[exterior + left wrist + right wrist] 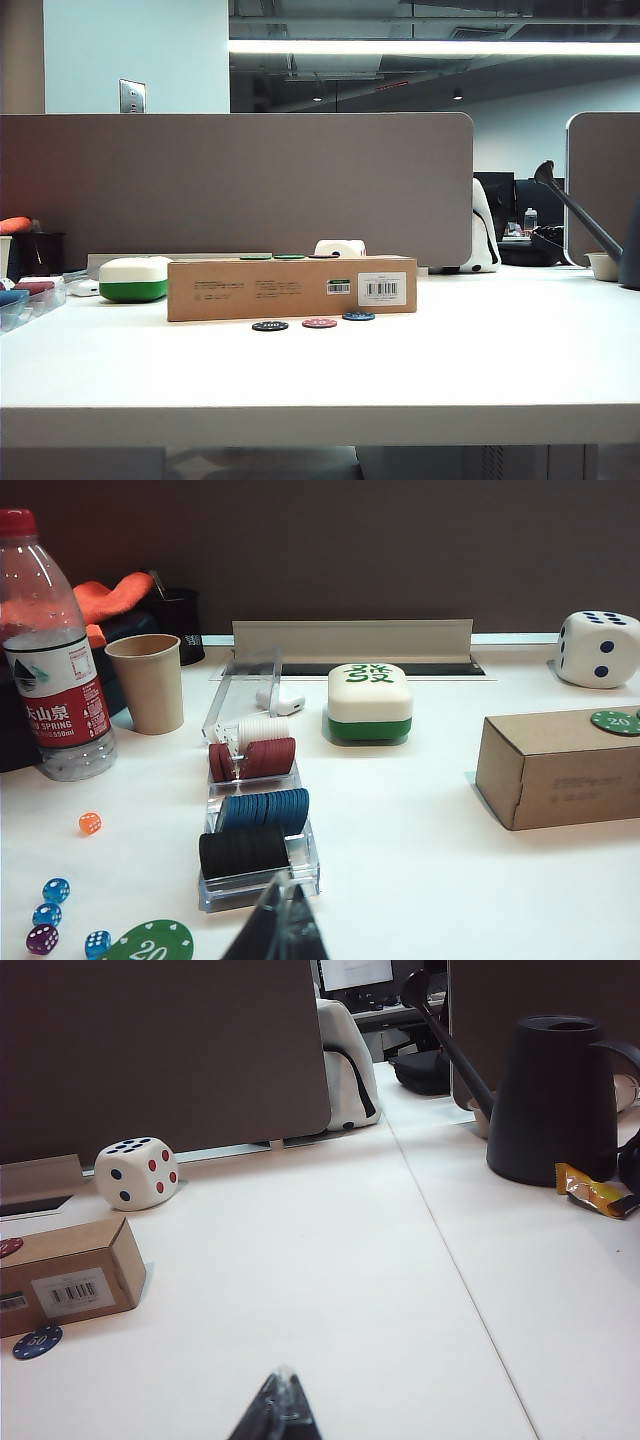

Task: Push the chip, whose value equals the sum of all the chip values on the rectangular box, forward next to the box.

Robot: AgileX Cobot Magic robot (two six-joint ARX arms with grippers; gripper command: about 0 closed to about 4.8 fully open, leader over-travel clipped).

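Chips lay in a row before the rectangular box (291,288), the blue chip (358,316) rightmost and easiest for my right gripper (277,1410), pinched closed like my left gripper (283,927).

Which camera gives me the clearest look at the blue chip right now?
The right wrist view: the blue chip lies in front of the rectangular box, its printed number roughly legible. The exterior view shows it small and edge-on, rightmost of three chips. The left wrist view misses it.
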